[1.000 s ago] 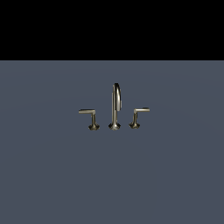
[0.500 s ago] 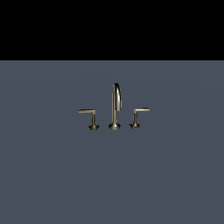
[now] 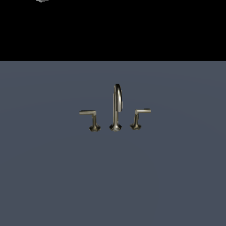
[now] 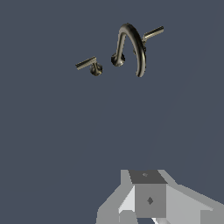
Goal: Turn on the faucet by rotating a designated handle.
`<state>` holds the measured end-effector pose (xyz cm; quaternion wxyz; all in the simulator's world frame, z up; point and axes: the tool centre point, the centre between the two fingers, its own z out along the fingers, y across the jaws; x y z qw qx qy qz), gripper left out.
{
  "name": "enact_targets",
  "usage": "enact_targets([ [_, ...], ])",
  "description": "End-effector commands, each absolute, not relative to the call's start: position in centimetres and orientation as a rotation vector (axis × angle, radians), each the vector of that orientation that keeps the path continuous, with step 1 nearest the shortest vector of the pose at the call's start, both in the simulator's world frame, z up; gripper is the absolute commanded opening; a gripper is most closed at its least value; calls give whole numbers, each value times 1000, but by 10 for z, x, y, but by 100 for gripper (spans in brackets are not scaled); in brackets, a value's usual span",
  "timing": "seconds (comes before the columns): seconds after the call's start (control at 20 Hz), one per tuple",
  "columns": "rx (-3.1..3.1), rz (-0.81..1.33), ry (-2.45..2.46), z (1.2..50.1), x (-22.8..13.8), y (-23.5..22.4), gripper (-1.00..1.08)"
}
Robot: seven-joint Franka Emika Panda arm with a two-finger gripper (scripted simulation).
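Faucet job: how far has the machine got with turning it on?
Hardly begun. Nothing looks done: both handles, and, stick straight out from the spout, and nothing touches them. In hand: the wrist view shows the end effector well away from the faucet. Left: reach a handle, grip it, rotate it.

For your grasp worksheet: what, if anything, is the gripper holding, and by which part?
Nothing. The gripper is far from the faucet; both handles are untouched.
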<state>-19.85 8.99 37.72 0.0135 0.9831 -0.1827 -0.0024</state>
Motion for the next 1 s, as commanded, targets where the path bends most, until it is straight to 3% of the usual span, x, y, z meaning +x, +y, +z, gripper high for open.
enact_targets([
  [0.0,3048,-8,-654,363,-189,98,-100],
  [0.95,2885,-9,-1222,267,-108,140,-100],
])
